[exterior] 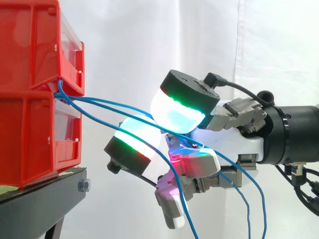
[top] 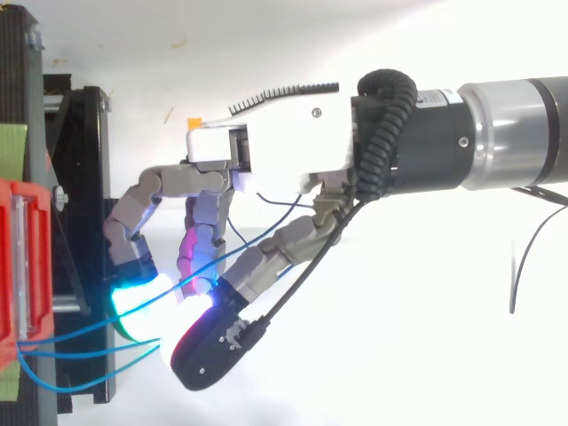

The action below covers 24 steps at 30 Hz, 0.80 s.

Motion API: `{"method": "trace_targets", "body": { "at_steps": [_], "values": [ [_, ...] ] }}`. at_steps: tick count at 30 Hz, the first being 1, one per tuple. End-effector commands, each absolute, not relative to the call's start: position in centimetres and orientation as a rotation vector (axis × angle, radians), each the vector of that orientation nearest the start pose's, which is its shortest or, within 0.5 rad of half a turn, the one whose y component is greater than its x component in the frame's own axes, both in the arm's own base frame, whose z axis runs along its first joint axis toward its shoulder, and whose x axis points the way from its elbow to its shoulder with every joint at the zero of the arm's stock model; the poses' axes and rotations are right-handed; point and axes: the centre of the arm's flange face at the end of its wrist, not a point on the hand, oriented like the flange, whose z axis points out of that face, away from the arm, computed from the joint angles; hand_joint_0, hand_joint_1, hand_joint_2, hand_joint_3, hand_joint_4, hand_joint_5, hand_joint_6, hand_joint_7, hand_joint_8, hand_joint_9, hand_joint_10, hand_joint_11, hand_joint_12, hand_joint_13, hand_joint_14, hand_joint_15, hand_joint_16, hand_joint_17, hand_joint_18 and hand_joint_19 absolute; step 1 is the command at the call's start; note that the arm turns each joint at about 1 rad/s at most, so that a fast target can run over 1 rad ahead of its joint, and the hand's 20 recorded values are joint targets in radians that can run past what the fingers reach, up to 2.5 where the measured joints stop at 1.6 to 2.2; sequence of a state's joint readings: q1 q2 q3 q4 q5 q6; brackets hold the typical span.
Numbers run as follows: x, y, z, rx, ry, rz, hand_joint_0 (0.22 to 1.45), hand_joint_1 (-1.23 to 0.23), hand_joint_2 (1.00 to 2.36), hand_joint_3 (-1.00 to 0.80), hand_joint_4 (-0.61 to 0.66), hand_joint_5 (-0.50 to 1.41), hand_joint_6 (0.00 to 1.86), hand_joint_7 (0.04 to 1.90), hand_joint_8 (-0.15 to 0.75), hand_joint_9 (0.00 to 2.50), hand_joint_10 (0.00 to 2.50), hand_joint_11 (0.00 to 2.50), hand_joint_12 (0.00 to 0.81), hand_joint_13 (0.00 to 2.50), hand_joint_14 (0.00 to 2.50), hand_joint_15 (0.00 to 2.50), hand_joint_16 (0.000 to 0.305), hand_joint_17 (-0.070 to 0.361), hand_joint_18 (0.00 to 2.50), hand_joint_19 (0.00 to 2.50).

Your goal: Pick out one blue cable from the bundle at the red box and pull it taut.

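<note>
Holding several blue cables (exterior: 99, 107) in the curled fingers of my hand (exterior: 234, 142), just beside the stacked red bins (exterior: 30, 99) they run from. I judge the grasp made, but no single cable looks separated and all sag, so pulling taut remains.

arm (exterior: 294, 134) is reaching in level from the right | hand (exterior: 234, 142) is pointing left, its fingers (top: 191, 182) curling inward | fingertips (exterior: 177, 112) are glowing white, cyan and green, one lower down glowing magenta and red | upper and lower pads are closing on a blue cable (exterior: 107, 102) running between them
</note>
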<state>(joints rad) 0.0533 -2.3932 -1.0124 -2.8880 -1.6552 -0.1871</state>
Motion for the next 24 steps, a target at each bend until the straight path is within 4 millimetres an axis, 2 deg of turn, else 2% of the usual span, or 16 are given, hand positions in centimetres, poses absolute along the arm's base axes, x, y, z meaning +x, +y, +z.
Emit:
{"method": "trace_targets", "body": {
  "at_steps": [1,7,10,15,24],
  "values": [
    [79.37,-8.24,24.87,0.999,1.39,1.169,0.67,-0.8,1.0,-0.5,0.06,-0.13,0.9,0.9,0.291,1.34,0.03,0.88,0.406,1.04,0.03,0.66,0.056,0.126,0.78,0.74],
    [79.39,-8.24,24.89,0.998,1.389,1.169,0.75,-0.94,1.0,-0.5,-0.09,-0.13,0.9,0.93,0.281,1.33,0.03,0.88,0.388,1.03,0.02,0.64,0.054,0.121,0.8,0.7],
    [79.4,-8.24,24.77,0.999,1.39,1.169,0.77,-0.96,1.0,-0.5,-0.11,-0.13,0.92,0.9,0.262,1.32,0.03,0.89,0.382,1.03,0.02,0.65,0.053,0.118,0.8,0.68],
    [79.37,-8.24,24.87,1.001,1.39,1.17,0.78,-0.98,1.0,-0.5,-0.11,-0.14,0.93,0.86,0.255,1.3,0.03,0.88,0.375,1.03,0.02,0.64,0.051,0.114,0.79,0.65],
    [79.37,-8.24,24.87,1.002,1.389,1.171,0.78,-1.01,1.0,-0.5,-0.03,-0.19,0.95,0.75,0.21,1.16,0.02,0.91,0.342,1.02,0.02,0.61,0.039,0.089,0.79,0.58]
  ]
}}
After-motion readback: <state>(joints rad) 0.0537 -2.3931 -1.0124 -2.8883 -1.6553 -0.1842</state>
